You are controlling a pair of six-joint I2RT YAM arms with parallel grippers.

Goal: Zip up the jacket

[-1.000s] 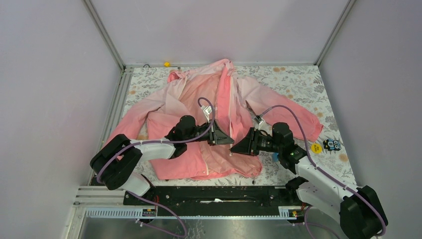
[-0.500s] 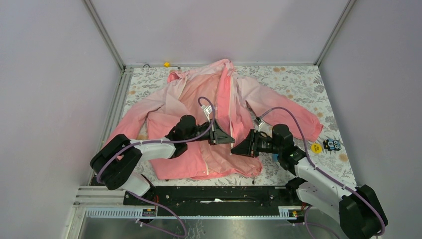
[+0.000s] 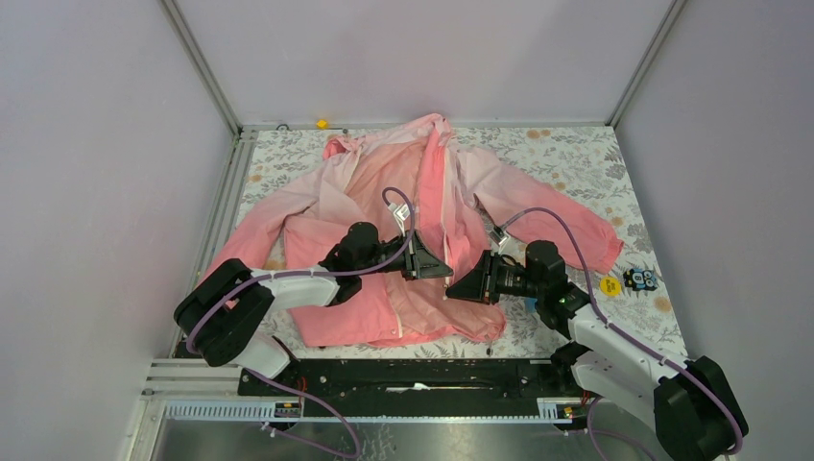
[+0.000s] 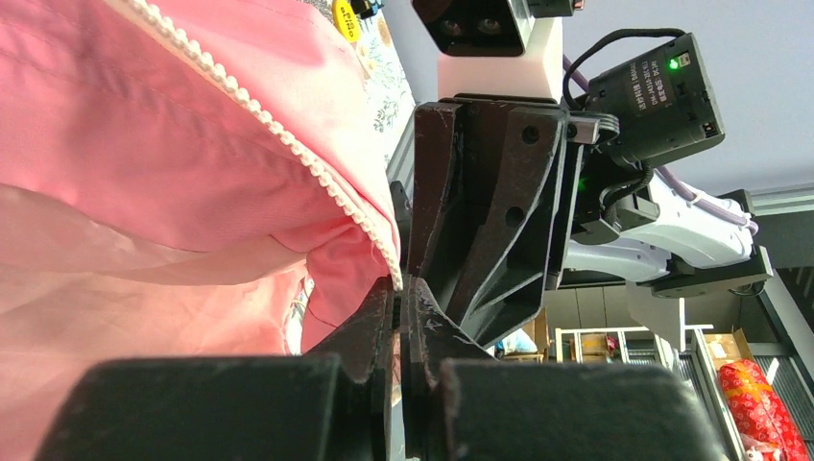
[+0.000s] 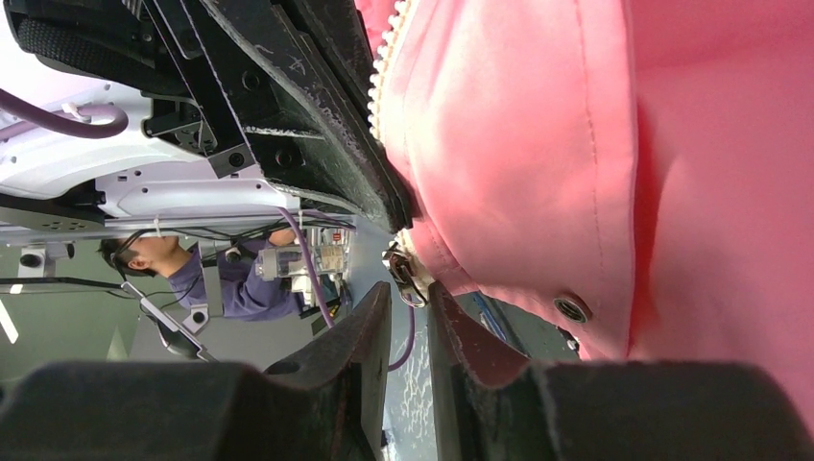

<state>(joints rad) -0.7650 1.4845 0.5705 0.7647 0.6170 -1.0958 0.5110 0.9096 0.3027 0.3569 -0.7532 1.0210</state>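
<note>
Floral-patterned table (image 3: 576, 154), pink jacket (image 3: 355, 192) across its middle, yellow disc (image 3: 610, 285) and small dark object (image 3: 640, 279) near its right edge.

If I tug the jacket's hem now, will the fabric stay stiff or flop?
Probably floppy: the jacket lies wrinkled and sags in folds beside the left gripper. Likely light, being thin. Its zipper edge curves, so it may buckle.

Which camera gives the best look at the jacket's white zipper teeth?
Left wrist view: the zipper teeth run close-up, each distinct, along the jacket edge. The right wrist shows a short stretch; the top view, only a thin pale line.
</note>
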